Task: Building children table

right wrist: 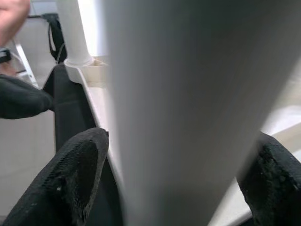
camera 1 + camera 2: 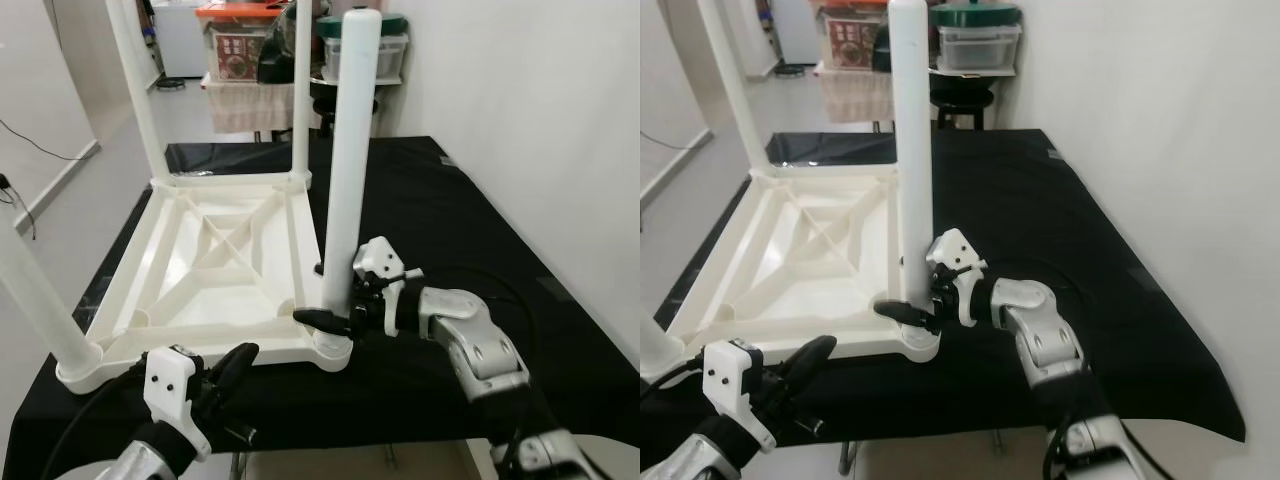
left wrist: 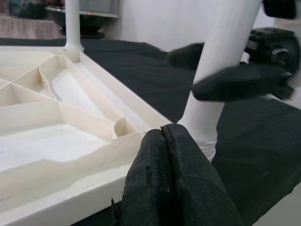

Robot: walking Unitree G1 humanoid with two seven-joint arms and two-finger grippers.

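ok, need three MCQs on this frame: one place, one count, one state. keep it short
1. Where is the right gripper?
A. at the base of the near-right white plastic leg
B. on the black cloth, apart
C. at the far-left leg

2. How many legs stand on the upturned white plastic tabletop?
A. two
B. three
C. four

3. How are the left gripper's jaws?
A. wide open
B. shut, holding nothing
C. shut on a leg

Answers:
1 A, the right gripper straddles the near-right white plastic leg low down.
2 C, one leg stands at each corner of the upturned white plastic tabletop.
3 B, the left gripper has its fingers pressed together beside the tabletop's edge.
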